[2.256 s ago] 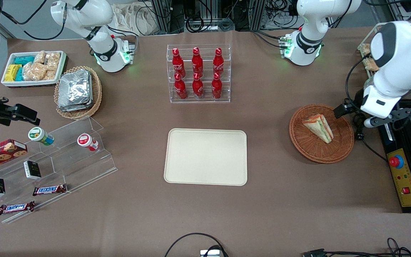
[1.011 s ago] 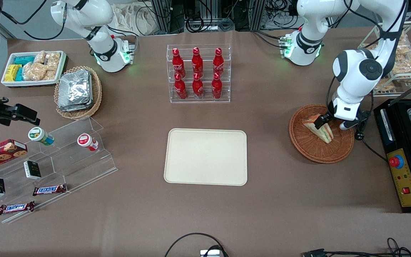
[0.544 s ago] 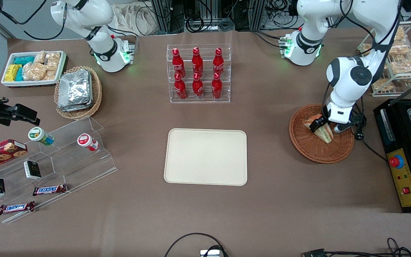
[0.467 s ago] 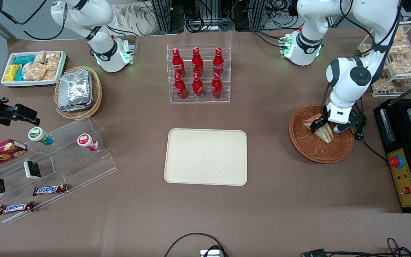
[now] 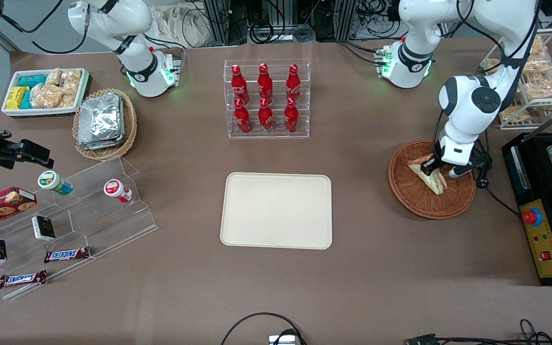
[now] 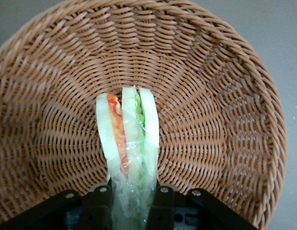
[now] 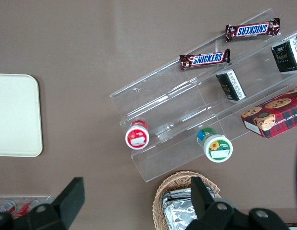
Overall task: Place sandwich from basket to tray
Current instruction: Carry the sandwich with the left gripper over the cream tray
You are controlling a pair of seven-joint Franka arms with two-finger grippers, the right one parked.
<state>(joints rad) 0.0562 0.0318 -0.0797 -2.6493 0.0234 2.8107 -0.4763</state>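
Observation:
The sandwich (image 5: pixel 433 177) is a wrapped white-bread wedge with green, orange and red filling, lying in the reddish-brown wicker basket (image 5: pixel 417 201) toward the working arm's end of the table. My gripper (image 5: pixel 436 166) is down in the basket at the sandwich's wide end. In the left wrist view the sandwich (image 6: pixel 129 139) stands on edge between the two black fingers (image 6: pixel 98 206), which press on its wrap from both sides, so the gripper (image 6: pixel 131 207) is shut on it over the basket (image 6: pixel 211 96). The cream tray (image 5: pixel 276 211) lies bare mid-table; one end of the tray (image 7: pixel 14 115) shows in the right wrist view.
A clear rack of red bottles (image 5: pixel 266 100) stands farther from the front camera than the tray. A black control box with a red button (image 5: pixel 539 235) and a wire rack of snacks (image 5: pixel 539 81) flank the basket. A foil-pack basket (image 5: pixel 105 122) and acrylic shelves (image 5: pixel 65 225) sit toward the parked arm's end.
My arm has swung in over the basket and come down onto the sandwich. In the last half second the fingers closed on it and the wedge shifted slightly.

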